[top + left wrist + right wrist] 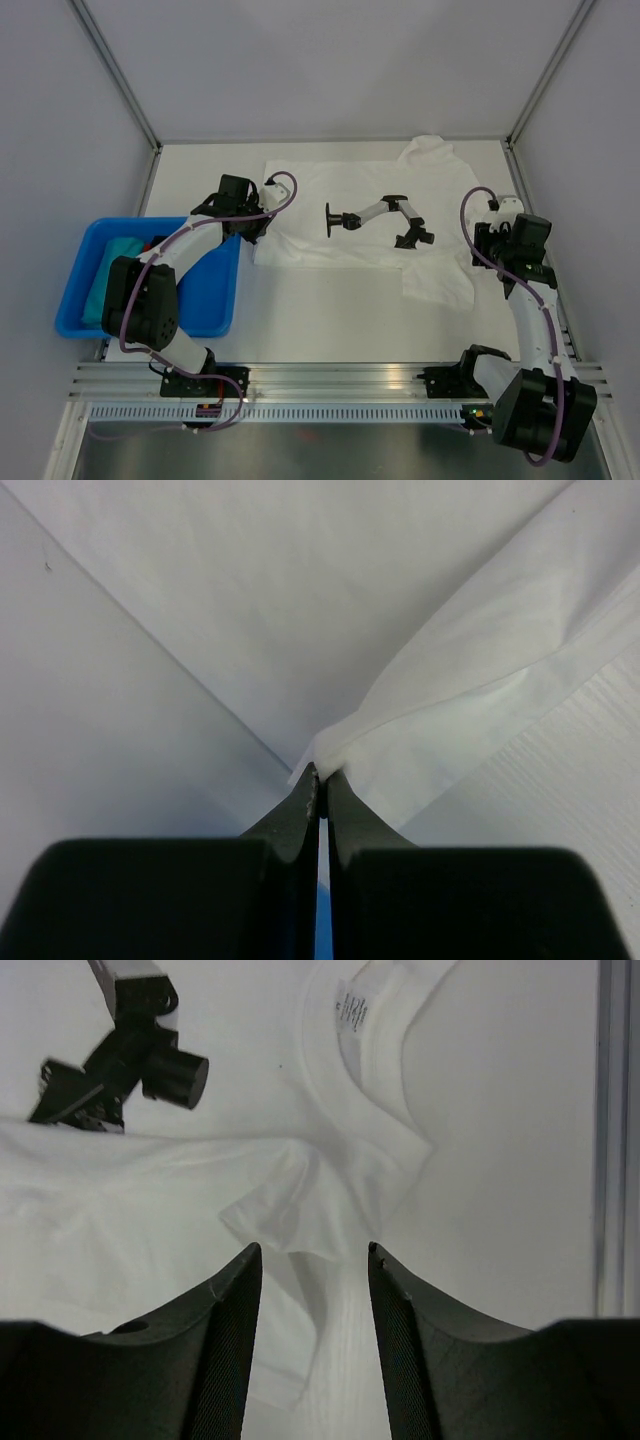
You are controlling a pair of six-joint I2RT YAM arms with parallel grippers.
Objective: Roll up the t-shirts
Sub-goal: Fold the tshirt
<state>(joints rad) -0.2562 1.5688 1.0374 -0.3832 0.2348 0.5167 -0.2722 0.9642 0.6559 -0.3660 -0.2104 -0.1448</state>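
Two grippers at white t-shirt (370, 256), spread mid-table: left gripper (318, 780) pinched shut on shirt's left edge; right gripper (312, 1255) jaws apart, empty, above fold near collar (370, 1120). Cloth light, limp, wrinkle-prone; probably best held at edge fold.

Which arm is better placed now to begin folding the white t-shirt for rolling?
Probably the left. The left tool is shut on the edge of the white t-shirt, ready to pull. The right tool hangs open over a fold below the collar and grips nothing.
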